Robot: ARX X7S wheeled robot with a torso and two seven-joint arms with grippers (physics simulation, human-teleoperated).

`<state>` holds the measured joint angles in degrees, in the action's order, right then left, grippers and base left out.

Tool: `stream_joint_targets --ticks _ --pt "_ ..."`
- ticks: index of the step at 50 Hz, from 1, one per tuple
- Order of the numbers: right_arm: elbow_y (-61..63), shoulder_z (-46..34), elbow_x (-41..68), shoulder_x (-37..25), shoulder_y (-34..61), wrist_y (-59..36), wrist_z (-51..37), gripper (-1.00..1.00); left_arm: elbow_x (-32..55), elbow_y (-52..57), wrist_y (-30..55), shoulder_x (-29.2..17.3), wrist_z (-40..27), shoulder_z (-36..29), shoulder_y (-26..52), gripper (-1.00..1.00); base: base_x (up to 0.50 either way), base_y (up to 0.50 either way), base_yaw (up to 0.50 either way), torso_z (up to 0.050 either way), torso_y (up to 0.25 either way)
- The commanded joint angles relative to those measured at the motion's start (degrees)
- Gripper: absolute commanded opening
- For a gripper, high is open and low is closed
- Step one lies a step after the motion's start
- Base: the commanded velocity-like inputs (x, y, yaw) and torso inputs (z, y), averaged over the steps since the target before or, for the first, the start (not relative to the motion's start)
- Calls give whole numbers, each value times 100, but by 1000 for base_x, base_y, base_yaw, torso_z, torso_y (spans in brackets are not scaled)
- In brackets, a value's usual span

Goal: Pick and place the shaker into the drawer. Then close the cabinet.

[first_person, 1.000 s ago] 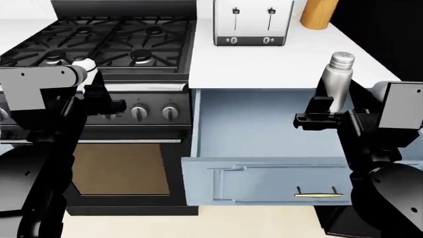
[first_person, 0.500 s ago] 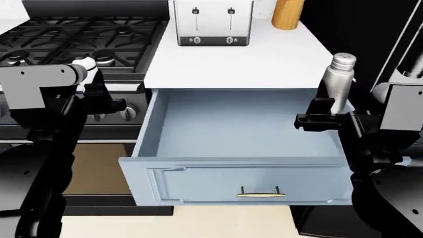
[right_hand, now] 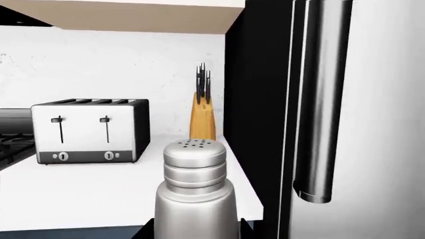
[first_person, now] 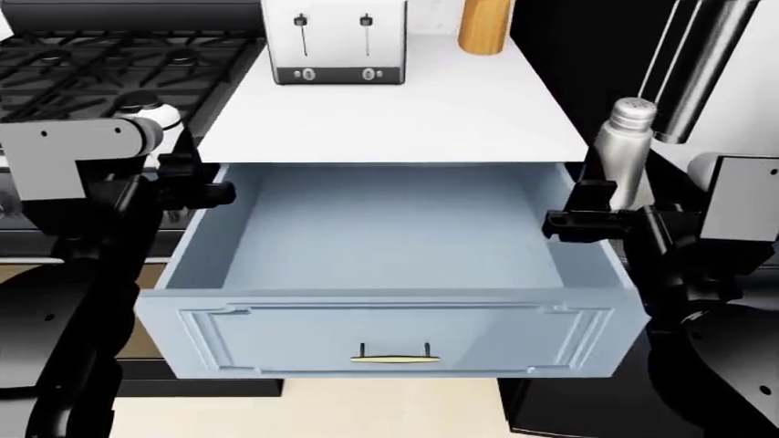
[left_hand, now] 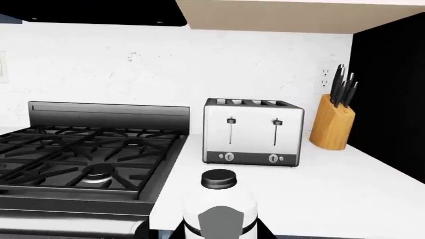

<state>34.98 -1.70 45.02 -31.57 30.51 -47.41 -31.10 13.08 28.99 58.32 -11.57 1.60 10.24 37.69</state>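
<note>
Shaker (first_person: 623,151): metal, upright, perforated cap on top, held in R claw (first_person: 597,205) at approx 3 o'clock of head view, just over the R wall of the drawer (first_person: 389,239). Claw's black fingers (first_person: 593,194) clamp low on the shaker body; shaker's upper half stands clear above them. In R wrist view the shaker (right_hand: 196,191) fills the lower centre, cap holes visible, claw parts barely seen at its base.

Drawer is pulled fully out below the white surface (first_person: 389,114), pale blue-grey, flat bottom bare, brass handle (first_person: 396,356) on its front at 6 o'clock.

L claw (first_person: 201,187) hangs at approx 9 o'clock, beside the drawer's L wall, not touching it as far as I can see. Whether it's wide or narrow: can't tell from head view. L wrist view shows a white-grey round part w/ black cap (left_hand: 218,211) in the foreground; fingers partly visible on both sides of it.

On the surface at 12 o'clock: toaster (first_person: 335,41), chrome, two levers, two knobs. Knife block (first_person: 484,26) just R of it, wooden; knives show in L wrist view (left_hand: 332,122). Gas stove (first_person: 109,68) at 10–11 o'clock, black grates. Fridge (first_person: 718,73) at 1–2 o'clock w/ long steel handle (right_hand: 319,99), close beside the shaker in R wrist view.
</note>
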Motion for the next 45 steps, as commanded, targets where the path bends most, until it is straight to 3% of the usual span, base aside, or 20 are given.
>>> stream_joint_targets --ticks 1,9,45 --pt "-28 -38 -89 13 -29 47 65 -100 70 38 -32 -19 -62 38 26 -100 0 -94 0 10 0" --pt "-66 -53 -111 19 -36 70 52 -100 92 0 -65 -33 -73 30 28 -100 29 -4 0 0 1" --pt "43 -16 21 -40 14 -3 -46 -100 233 110 69 -109 -168 32 104 -100 335 -1 0 0 1"
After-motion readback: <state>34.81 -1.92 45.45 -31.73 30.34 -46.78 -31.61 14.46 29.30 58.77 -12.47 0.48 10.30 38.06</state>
